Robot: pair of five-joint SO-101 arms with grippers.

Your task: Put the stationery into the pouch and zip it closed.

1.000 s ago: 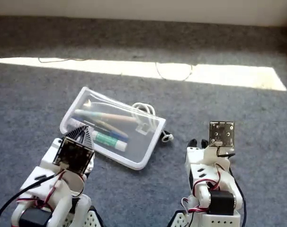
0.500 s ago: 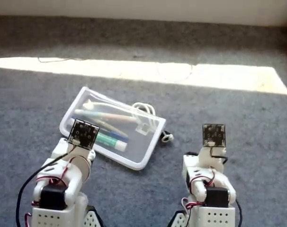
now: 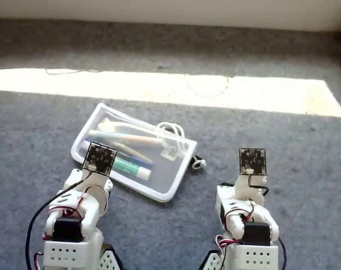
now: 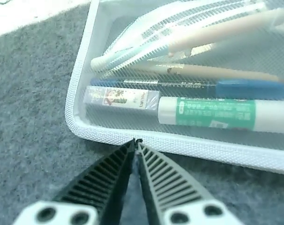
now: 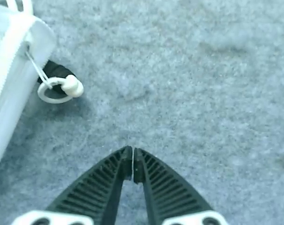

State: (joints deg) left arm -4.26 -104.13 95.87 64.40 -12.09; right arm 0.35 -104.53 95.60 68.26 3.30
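Stationery is judged already stowed: a green-labelled white glue stick (image 4: 212, 112), a blue-barrelled pen (image 4: 203, 86), a cream-coloured pen (image 4: 203, 71) and a small printed rectangular stick (image 4: 121, 97) are seen inside the translucent white mesh pouch (image 4: 189, 147). The pouch is laid flat on the grey carpet (image 3: 283, 135), angled across the front of the left arm

Step in hand is taken to be the zip. The white ring-and-bead zip pull (image 5: 57, 89) is lying on the carpet just off the pouch corner nearest the right arm, tied on by a thin cord. Zip is possibly already run to that end, but the seam can't be resolved from these views, so it should be checked before the job is called done

To be done well:
- pouch rim pinned by the left gripper so the bag isn't dragged
- ring taken by the right gripper, not the cord
- pull kept low and in line with the zip track, no lifting

Left gripper (image 4: 135, 150): fingers pressed fully together, nothing held, tips just beside the pouch's near rim and pointed down at it. Arm is folded close to its base, wrist over the pouch edge in the high view

Right gripper (image 5: 131, 161): fingers likewise pressed tight, empty, aimed down at bare carpet, zip pull near but apart. Arm is folded the same way. Fingers would need spreading before the ring can be taken
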